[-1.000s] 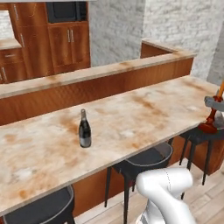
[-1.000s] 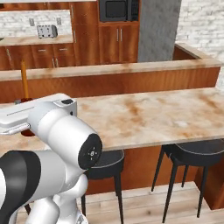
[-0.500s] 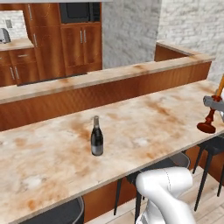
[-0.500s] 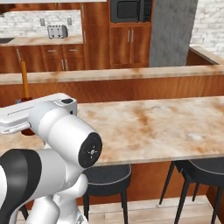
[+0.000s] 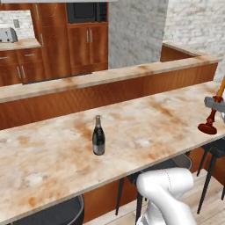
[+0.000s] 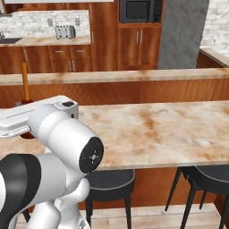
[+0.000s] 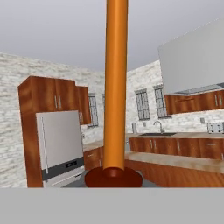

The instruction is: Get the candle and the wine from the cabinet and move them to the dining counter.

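Observation:
The wine (image 5: 98, 136), a dark bottle with a pale top, stands upright on the dining counter (image 5: 145, 127), left of its middle. At the counter's right end my gripper (image 5: 214, 104) is shut on the candle's dark red holder (image 5: 207, 128), just below the candle. The holder sits low over the counter's front corner; whether it touches I cannot tell. In the right base view the candle (image 6: 25, 80) rises behind my arm at the left. The hand view looks up the orange candle (image 7: 116, 83) from its holder (image 7: 113, 177). Which back-wall cabinet is the task's I cannot tell.
A raised wooden ledge (image 5: 110, 77) runs behind the dining counter. Dark stools (image 5: 162, 169) (image 6: 109, 179) stand under its front edge. Tall wood cabinets with a microwave (image 5: 86, 11) and a side counter with a toaster (image 5: 8, 35) line the back wall.
The whole scene has shifted in both base views, so the base has turned left and come closer to the counter. The candle stays in my shut gripper and the bottle stands where it was.

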Robot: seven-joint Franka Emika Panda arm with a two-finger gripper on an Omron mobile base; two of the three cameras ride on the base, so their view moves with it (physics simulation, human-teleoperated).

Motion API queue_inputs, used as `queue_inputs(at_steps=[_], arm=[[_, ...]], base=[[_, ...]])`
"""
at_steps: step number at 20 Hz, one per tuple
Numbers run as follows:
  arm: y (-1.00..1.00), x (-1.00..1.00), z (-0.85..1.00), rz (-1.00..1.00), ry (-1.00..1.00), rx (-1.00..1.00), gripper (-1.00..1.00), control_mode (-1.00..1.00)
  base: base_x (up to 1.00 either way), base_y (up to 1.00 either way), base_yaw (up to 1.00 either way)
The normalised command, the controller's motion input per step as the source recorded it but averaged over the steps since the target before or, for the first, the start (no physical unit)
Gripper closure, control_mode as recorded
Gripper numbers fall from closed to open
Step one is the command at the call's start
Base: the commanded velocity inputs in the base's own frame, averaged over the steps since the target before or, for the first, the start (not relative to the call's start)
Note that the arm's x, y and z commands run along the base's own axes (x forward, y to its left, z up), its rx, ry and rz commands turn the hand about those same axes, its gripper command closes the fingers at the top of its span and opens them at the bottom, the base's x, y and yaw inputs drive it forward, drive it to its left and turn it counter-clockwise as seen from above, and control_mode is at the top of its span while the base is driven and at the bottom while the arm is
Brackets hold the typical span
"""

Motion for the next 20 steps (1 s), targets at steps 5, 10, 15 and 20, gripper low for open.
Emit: queue_inputs(at_steps=[5, 10, 15, 20], arm=[[0.00, 0.00, 0.00, 0.00, 0.00, 0.00, 1.00, 1.00], [0.00, 0.00, 0.00, 0.00, 0.00, 0.00, 1.00, 1.00], [0.00, 0.00, 0.00, 0.00, 0.00, 0.00, 1.00, 1.00], [0.00, 0.00, 0.00, 0.00, 0.00, 0.00, 1.00, -1.00]], base=[[0.00, 0.00, 0.00], [0.00, 0.00, 0.00], [0.00, 0.00, 0.00], [0.00, 0.00, 0.00]])
